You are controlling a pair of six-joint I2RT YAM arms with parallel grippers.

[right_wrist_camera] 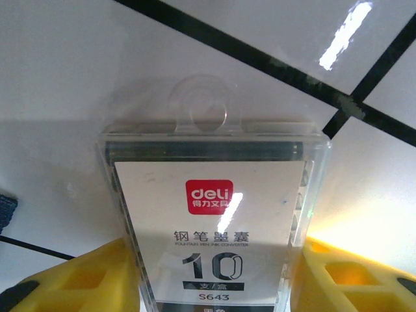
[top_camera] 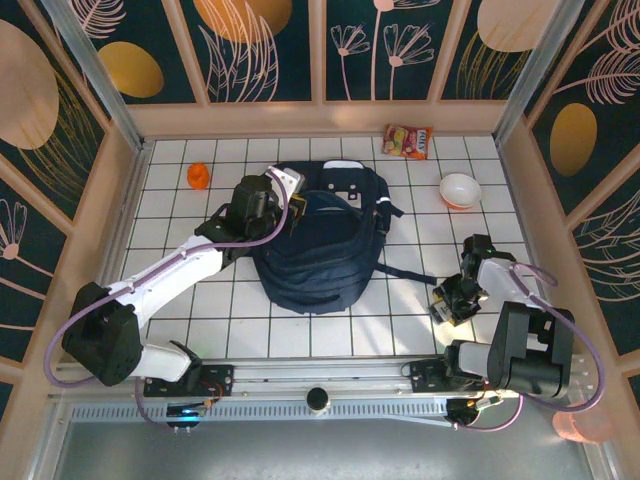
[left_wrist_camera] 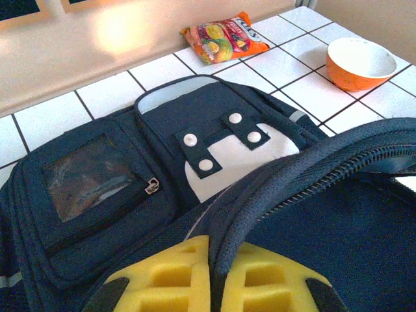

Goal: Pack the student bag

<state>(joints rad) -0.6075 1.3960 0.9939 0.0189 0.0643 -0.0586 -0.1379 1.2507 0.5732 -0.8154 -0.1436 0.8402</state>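
Clutter round your bag point(top_camera: 320, 250) is light: a snack point(top_camera: 408, 141) by the far wall, an orange bowl point(top_camera: 460, 190) right of the bag and a small orange thing point(top_camera: 198, 176) to its left, all apart from it. A clear box point(right_wrist_camera: 208, 195) with a red label sits by your right arm. Your right claw point(right_wrist_camera: 214, 279) flanks the box and grips it.

The bag lies mid-desk, navy with white trim, a white studded patch and a zip pocket with a clear window. Your left claw point(left_wrist_camera: 211, 260) is clenched on its zip rim.

The desk point(top_camera: 250, 320) is white tile with dark grout. Dark, leaf-patterned walls point(top_camera: 260, 50) ring it.
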